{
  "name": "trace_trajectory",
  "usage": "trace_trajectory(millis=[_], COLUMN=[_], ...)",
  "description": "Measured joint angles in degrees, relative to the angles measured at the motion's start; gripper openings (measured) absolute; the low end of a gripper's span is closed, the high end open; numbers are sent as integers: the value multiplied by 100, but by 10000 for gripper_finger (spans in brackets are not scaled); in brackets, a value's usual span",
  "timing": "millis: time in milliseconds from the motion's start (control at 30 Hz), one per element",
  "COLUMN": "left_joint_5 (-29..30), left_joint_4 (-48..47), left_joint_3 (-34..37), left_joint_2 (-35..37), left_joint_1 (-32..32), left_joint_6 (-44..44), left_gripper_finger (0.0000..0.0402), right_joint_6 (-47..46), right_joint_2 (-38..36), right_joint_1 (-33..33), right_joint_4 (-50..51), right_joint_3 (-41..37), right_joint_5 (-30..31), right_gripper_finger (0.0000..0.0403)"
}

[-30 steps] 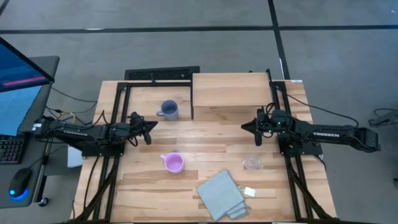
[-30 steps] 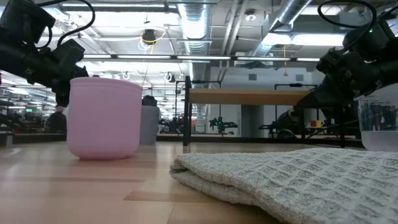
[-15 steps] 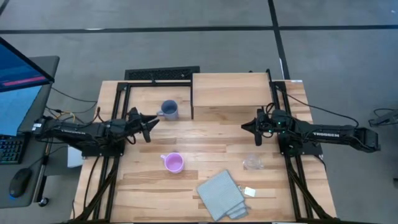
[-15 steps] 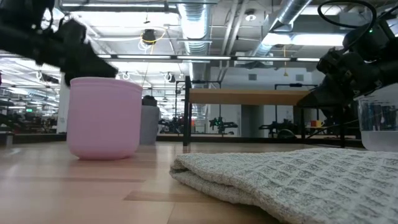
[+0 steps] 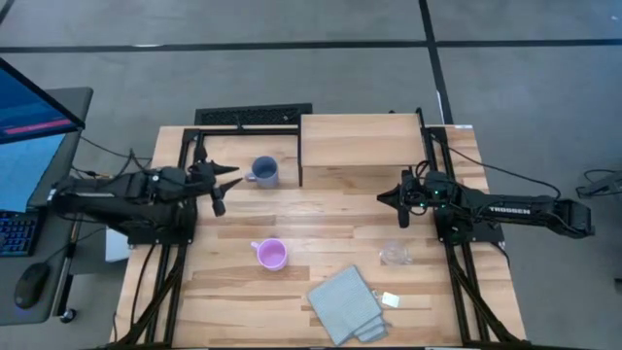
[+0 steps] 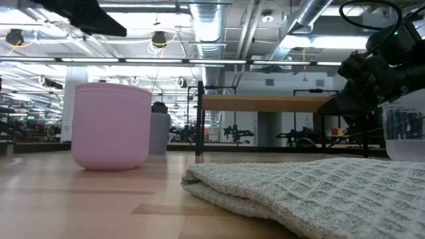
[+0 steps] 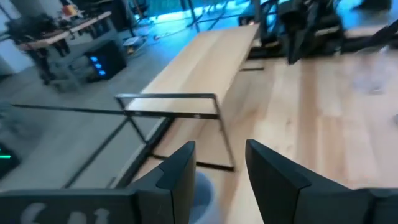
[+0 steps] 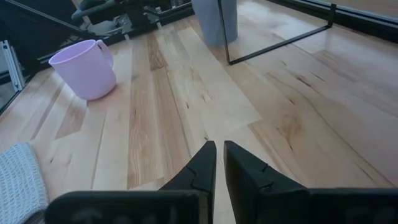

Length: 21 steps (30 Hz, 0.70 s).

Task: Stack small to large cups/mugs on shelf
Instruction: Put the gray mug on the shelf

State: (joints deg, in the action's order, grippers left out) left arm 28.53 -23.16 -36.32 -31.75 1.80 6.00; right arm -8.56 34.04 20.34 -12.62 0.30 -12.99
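Hovering just beside the blue-grey mug (image 5: 263, 172), the left pincer (image 5: 220, 188) has its fingers apart and holds nothing; a skewed approach could knock the mug into the shelf (image 5: 358, 146) leg right next to it. Right pincer (image 5: 402, 211) waits nearly closed, empty, mid-worktop. Pink mug (image 5: 272, 255) and clear cup (image 5: 394, 256) sit on the worktop (image 5: 321, 219), unstacked.

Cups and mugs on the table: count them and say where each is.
3. The blue-grey mug stands beside the shelf, the pink mug mid-table, the clear cup nearer the right arm. None is on the shelf.
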Motion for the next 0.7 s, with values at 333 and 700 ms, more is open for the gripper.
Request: trace_trajectory(millis=[333, 700], left_joint_5=[-344, -2075], left_joint_4=[-100, 370], left_joint_3=[-417, -417], left_joint_2=[-1212, -2222], left_joint_1=[-595, -2100], left_joint_6=[83, 35], left_gripper_finger=[132, 132], right_joint_6=[0, 0], right_joint_2=[2, 1], right_joint_1=[0, 0], right_joint_4=[2, 2], right_joint_3=[-1, -1], right_joint_5=[0, 0], right_gripper_finger=[56, 56])
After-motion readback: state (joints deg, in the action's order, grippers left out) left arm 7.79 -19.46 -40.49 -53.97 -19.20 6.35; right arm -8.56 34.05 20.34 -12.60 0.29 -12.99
